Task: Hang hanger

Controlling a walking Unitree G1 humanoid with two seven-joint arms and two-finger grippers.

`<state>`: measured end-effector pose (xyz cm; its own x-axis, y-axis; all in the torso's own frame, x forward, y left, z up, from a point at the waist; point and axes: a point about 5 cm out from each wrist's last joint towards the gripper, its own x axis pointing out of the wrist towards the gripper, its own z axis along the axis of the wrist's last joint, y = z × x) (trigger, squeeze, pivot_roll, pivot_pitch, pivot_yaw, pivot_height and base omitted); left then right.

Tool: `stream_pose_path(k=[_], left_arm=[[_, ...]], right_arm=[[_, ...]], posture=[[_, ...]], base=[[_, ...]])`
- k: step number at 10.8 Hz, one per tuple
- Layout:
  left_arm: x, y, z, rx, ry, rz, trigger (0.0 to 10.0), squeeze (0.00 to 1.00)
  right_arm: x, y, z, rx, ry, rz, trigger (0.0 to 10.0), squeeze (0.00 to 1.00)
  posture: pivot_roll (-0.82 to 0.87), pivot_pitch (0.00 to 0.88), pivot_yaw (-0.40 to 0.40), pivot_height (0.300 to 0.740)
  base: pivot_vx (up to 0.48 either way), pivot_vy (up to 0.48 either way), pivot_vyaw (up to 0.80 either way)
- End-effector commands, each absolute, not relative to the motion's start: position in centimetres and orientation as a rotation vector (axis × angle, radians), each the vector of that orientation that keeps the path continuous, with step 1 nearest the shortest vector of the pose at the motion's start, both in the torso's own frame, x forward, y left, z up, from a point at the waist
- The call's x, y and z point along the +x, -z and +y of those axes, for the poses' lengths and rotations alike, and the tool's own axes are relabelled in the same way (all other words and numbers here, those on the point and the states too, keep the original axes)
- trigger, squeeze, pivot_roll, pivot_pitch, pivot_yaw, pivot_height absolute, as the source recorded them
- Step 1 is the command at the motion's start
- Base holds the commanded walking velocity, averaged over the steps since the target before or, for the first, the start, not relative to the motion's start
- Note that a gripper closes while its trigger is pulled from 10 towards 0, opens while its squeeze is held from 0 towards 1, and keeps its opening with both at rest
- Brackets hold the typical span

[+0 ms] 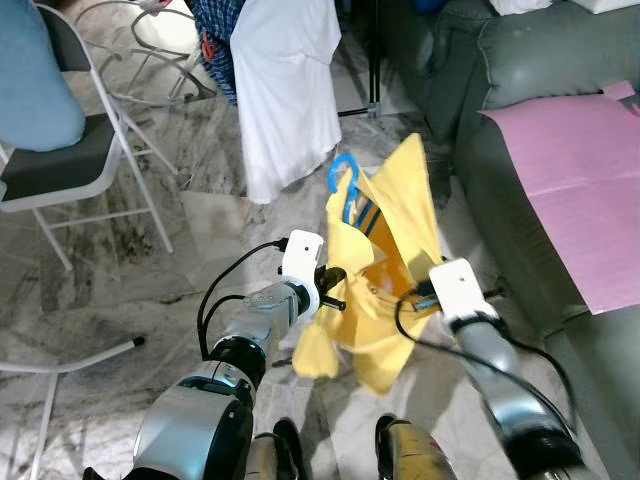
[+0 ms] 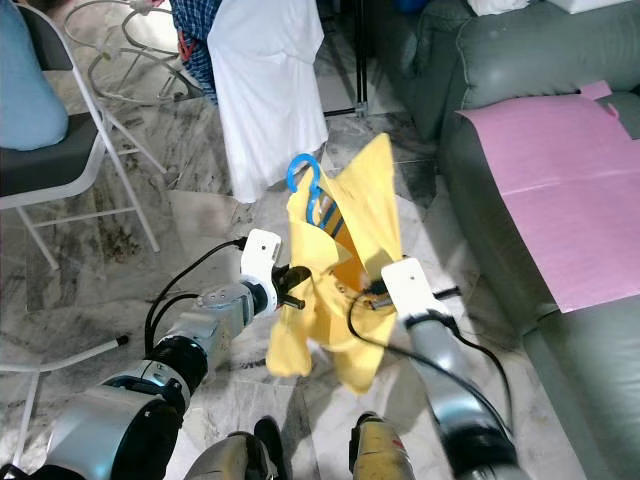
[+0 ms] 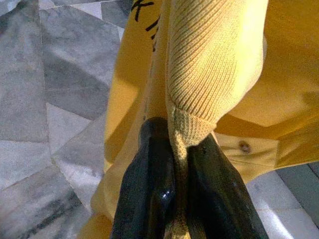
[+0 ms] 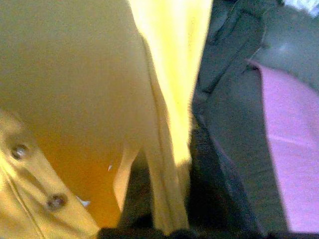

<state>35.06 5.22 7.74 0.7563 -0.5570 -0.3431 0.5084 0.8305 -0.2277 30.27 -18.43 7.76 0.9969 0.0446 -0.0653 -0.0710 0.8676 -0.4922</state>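
Observation:
A yellow shirt [image 1: 385, 260] hangs on a blue hanger [image 1: 342, 175], held up in front of me over the marble floor. The hanger's hook sticks out above the shirt's collar. My left gripper [image 1: 335, 290] is shut on the shirt's ribbed collar edge [image 3: 199, 74]; its black fingers [image 3: 149, 184] pinch the knit fabric. My right gripper [image 1: 420, 290] is shut on a fold of the shirt [image 4: 164, 164] from the other side, its fingers mostly hidden by cloth. Shirt buttons [image 4: 55, 201] show close to the right wrist camera.
A white garment [image 1: 285, 90] and a blue checked one [image 1: 215, 25] hang ahead. A grey sofa [image 1: 530, 60] with a pink sheet [image 1: 580, 170] stands to the right. A folding chair [image 1: 70, 150] with a blue cushion sits to the left.

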Motion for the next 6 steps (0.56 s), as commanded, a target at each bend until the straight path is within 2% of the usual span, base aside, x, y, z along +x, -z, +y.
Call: stream_pose_path(k=[1,3,4,6], left_arm=[[35.9,-8.9,6.3,-0.124,0.532,0.343,0.0,0.00],[36.6,-9.5,7.4,-0.130,0.473,0.321,0.0,0.00],[37.0,-9.9,8.5,-0.136,0.422,0.303,0.0,0.00],[37.3,-10.4,9.0,-0.093,0.441,0.281,0.0,0.00]], right_arm=[[29.5,-7.2,-18.7,-0.534,-0.068,0.077,10.0,1.00],[28.8,-7.1,-18.9,-0.600,-0.107,0.081,10.0,1.00],[28.5,-6.5,-17.9,-0.591,-0.159,0.097,10.0,1.00],[27.6,-6.0,-15.6,-0.548,-0.386,0.102,10.0,1.00]], posture=[[-0.34,0.228,0.130,0.740],[-0.32,0.216,0.108,0.740],[-0.32,0.187,0.100,0.740],[-0.30,0.201,0.116,0.740]], base=[[0.000,0.000,0.00],[0.000,0.000,0.00],[0.000,0.000,0.00],[0.000,0.000,0.00]])
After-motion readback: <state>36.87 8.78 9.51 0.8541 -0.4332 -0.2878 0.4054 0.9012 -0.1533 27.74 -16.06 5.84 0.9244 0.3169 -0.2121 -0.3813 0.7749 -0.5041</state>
